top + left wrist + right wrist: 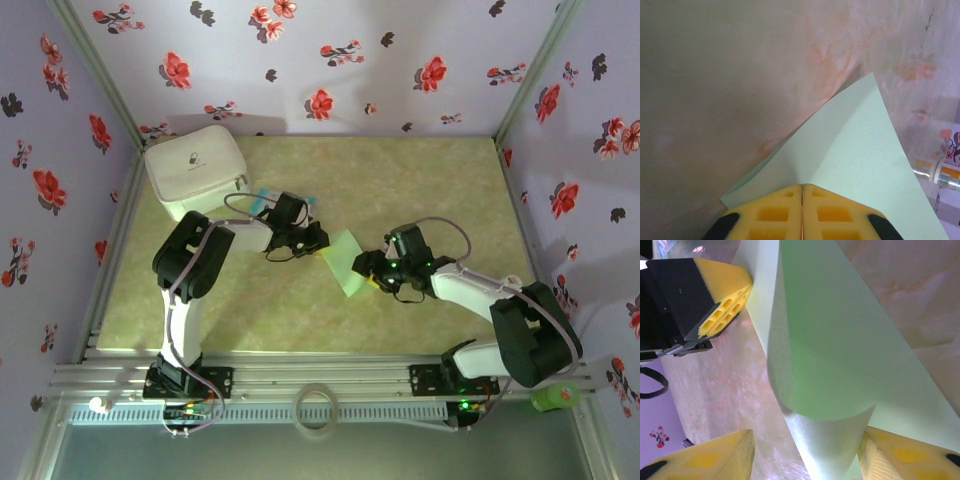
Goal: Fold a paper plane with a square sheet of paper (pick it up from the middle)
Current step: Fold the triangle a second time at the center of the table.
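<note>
**A:** Top view first. Where's the paper?

**B:** The square sheet of paper [346, 263] is mid-tabletop [420, 190], pale green, between the two arms. The left pincer [320, 243] is at its upper-left edge and the right pincer [368, 272] at its lower-right end. The white pouch [195, 170] sits in the far-left corner, with the blue-and-white packet [262, 197] just beside it. Floral walls [330, 60] on three sides.

**A:** Left wrist?

**B:** The left pincer [801, 192] has its yellow fingers pressed together, pinching the edge of the square sheet of paper [855, 160]. The sheet fans out from the jaws, up and to the right, with one corner pointing away. A soft bend line starts at the jaws. Marbled tabletop [715, 100] behind it.

**A:** Right wrist?

**B:** The right pincer [805, 460] is spread, with a yellow finger [710, 460] on each side at the bottom of the view. The square sheet of paper [825, 355] is curled over into a loose loop between them, rounded rather than creased flat. The finger on the right of the view is at the curl; cannot tell if it's touching. The other one is apart from it. The left pincer [722, 302] is top left, clamped on the sheet's far edge.

**A:** So one side gripped?

**B:** Yes, the left side only.
</note>
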{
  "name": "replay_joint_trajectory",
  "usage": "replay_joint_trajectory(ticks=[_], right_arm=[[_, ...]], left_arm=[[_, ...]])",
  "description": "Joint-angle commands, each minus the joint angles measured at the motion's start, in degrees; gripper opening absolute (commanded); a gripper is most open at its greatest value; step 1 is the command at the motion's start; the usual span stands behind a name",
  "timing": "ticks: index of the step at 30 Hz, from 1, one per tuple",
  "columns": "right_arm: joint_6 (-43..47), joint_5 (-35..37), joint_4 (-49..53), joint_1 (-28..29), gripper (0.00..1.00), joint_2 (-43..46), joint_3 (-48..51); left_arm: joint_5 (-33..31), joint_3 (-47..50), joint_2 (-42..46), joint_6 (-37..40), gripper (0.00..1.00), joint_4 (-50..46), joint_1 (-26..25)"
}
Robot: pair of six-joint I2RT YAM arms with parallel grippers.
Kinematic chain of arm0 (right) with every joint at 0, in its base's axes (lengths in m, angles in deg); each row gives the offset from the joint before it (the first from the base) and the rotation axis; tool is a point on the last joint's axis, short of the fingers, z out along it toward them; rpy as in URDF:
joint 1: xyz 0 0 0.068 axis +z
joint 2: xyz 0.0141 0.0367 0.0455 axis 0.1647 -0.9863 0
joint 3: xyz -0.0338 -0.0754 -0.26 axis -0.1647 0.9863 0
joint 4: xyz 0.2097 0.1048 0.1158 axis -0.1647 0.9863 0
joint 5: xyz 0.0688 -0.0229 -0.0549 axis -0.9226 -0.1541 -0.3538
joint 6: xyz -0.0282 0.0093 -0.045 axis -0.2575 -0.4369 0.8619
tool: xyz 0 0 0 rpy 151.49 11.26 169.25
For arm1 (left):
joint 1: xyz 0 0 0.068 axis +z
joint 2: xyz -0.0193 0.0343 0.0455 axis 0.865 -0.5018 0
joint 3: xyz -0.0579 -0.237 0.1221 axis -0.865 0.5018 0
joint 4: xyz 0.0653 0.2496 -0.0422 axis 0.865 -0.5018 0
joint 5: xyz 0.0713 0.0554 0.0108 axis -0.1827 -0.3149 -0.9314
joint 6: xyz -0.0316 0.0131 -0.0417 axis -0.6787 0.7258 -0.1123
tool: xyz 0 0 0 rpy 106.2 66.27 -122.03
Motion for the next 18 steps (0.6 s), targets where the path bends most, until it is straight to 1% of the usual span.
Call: replay_joint_trajectory(ticks=[1,4,12,15,18], right_arm=[[5.33,-0.81,1.59,-1.43,0.59,-0.01,-1.06],[6.83,-1.08,-0.18,-2.22,0.63,0.53,-0.81],[10.02,-6.71,-2.30,-5.48,0.63,-1.42,-1.69],[10.79,-7.45,-3.52,-6.77,0.63,-1.59,-1.43],[9.68,-10.79,-6.81,-8.04,0.63,-2.81,-1.38]], left_arm=[[-0.70,0.17,-2.72,-0.04,0.08,-4.74,0.41],[-0.66,0.21,-2.76,0.04,0.08,-4.79,0.37],[-0.49,0.08,-2.84,0.19,0.08,-4.88,0.36],[-0.50,-0.09,-2.76,0.40,0.09,-5.23,0.33],[-0.52,-0.09,-2.85,0.28,0.09,-5.14,0.33]])
